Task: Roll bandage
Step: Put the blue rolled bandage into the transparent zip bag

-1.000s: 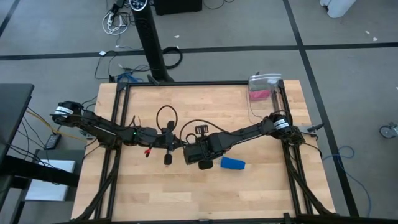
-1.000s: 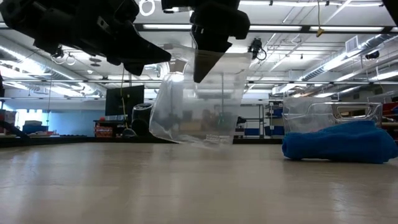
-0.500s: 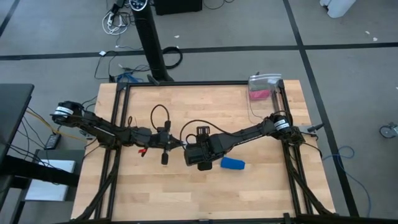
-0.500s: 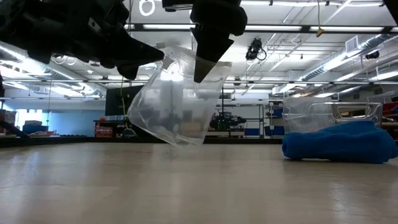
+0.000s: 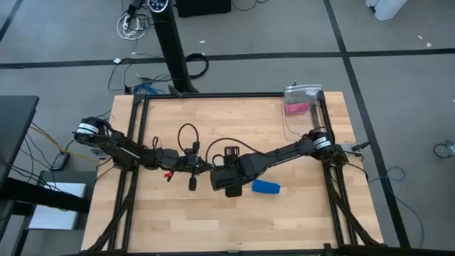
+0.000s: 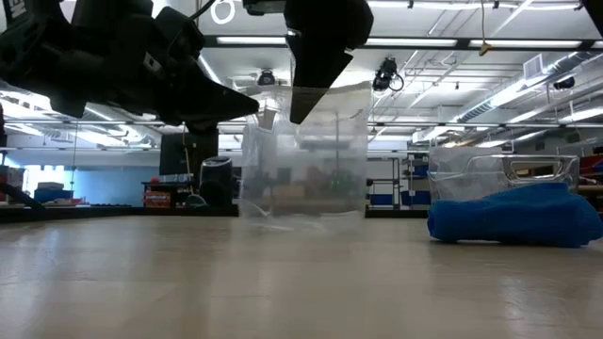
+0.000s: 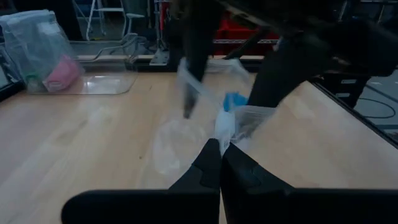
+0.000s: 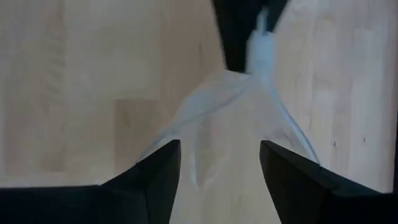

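We start at the left. Our left tool [image 5: 201,166] sits over the middle of the desk [image 5: 178,220], its fingers pressed tight together on the rim of a clear plastic bag [image 6: 303,151]; in the left wrist view the pinched film shows right at the fingertips [image 7: 219,152]. From table height the bag hangs from that grip with its mouth upward and its lower edge at or just above the desk; we cannot tell whether it touches.

Just beside it to the right, our right tool [image 5: 213,173] hangs over the bag with its fingers spread wide and nothing between them; its own camera looks down past both dark fingers [image 8: 158,171] onto the bag's film and the bare wood.

Further right lies the bandage [image 5: 266,187], already wound into a small blue roll and resting on the desk on its own. It is near the right tool but clear of it, touched by neither tool, and outside the bag.

So we judge the rolling itself done. What seems left is to pick up the roll and get it into the bag that we hold open, though the task sentence does not say so.

At the far right corner a clear container with something pink [image 5: 298,107] stands well apart.
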Robot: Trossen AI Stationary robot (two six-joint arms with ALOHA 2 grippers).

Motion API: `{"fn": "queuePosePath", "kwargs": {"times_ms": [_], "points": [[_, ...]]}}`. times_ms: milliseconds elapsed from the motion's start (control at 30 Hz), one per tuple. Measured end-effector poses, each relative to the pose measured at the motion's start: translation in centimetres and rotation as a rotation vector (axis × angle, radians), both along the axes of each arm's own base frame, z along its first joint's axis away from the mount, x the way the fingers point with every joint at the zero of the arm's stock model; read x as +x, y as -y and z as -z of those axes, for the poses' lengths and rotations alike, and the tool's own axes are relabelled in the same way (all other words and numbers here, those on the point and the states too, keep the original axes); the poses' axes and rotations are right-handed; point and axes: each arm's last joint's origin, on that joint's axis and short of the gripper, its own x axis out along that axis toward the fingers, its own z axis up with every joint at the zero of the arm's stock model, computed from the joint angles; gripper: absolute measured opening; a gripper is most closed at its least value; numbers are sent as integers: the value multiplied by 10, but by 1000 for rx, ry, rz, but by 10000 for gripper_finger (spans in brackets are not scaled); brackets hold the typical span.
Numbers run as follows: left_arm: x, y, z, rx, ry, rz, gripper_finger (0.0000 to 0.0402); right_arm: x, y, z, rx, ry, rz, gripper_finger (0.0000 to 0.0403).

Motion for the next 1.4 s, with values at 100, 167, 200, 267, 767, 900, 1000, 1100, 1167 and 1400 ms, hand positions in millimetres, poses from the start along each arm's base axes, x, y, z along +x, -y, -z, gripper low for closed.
{"fn": "queuePosePath", "kwargs": {"times_ms": [100,167,200,267,767,900,1000,1100,1167,1400], "points": [[1,0,1,0,2,-2,1,-3,-9,-4,3,1,-15,229],[1,0,1,1,4,-7,1,-4,-15,-9,3,15,-27,233],[1,0,1,2,3,-10,1,-5,-19,-12,0,26,-32,236],[1,0,1,2,3,-11,1,-7,-25,-20,-13,44,-43,240],[0,-2,5,40,-38,-56,1,-66,-81,-50,-46,-40,100,256],[0,-2,5,46,-36,-78,1,-73,-93,-34,16,-78,140,260],[0,-2,5,46,-35,-81,1,-75,-89,-7,1,-153,188,263],[0,-2,5,46,-35,-81,1,-72,-82,23,58,-211,216,264],[0,-2,5,46,-37,-81,1,-73,-77,40,80,-263,234,264],[-1,-2,7,49,-57,-71,1,-98,-77,49,-33,-400,338,264]]}}
